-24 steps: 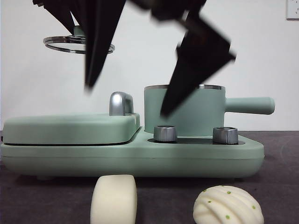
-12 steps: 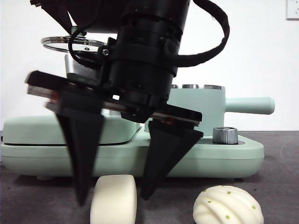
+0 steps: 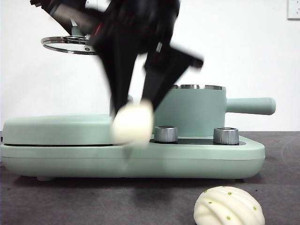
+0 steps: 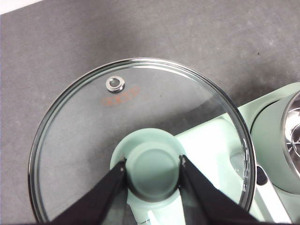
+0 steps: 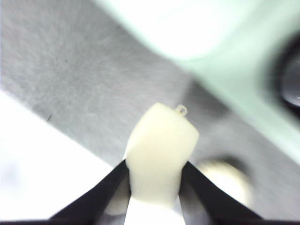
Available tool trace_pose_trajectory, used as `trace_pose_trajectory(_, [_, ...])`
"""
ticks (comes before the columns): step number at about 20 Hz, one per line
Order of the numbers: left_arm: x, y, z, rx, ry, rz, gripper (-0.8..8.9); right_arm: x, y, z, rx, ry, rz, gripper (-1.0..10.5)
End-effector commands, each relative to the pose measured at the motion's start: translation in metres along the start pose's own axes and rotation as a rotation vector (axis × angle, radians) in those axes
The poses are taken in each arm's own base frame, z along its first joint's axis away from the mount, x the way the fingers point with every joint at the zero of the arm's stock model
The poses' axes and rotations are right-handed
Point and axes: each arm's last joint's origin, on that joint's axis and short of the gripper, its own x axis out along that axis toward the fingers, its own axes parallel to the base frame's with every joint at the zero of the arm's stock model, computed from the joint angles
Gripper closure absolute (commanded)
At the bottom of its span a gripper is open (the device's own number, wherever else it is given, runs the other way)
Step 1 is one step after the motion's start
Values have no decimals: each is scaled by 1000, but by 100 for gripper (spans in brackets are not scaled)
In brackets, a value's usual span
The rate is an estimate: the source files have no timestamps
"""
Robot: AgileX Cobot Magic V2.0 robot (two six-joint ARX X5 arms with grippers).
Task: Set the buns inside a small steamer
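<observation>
Smooth bun [image 3: 133, 123] pinched by right hand [image 5: 154, 185], held above table [image 3: 56, 201].
Glass lid [image 4: 84, 140] gripped at its knob [image 4: 152, 171] by left hand [image 4: 152, 164], raised far left; small steamer [image 3: 197, 110] uncovered; ridged bun [image 3: 228, 206] on table, near right.

Smooth cream bun [image 3: 132, 123] aloft, pinched between black jaws before lidless mint-green steamer pot [image 3: 199, 112]; ridged green-dotted bun [image 3: 228, 206] sits on dark table, well apart.

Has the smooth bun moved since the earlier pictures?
Yes. The smooth bun has gone up from the table: the right gripper now holds it in front of the grill plate, while the ridged bun lies as before.
</observation>
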Motion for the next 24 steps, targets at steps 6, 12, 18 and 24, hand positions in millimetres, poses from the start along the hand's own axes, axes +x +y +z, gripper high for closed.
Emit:
trace_pose_trajectory(6, [-14, -1, 5, 0, -67, 3, 798, -104, -64, 48, 61, -222, -9, 810])
trace_pose_trajectory(12, [-14, -1, 5, 0, -67, 3, 798, -93, -114, 93, 140, -248, -38, 805])
trace_pose_trajectory(18, [-13, -1, 5, 0, -68, 3, 798, -51, -131, 117, 149, -179, -52, 804])
trace_pose_trajectory(24, [-14, -1, 5, 0, -70, 3, 798, -39, -135, 123, 149, -170, -57, 684])
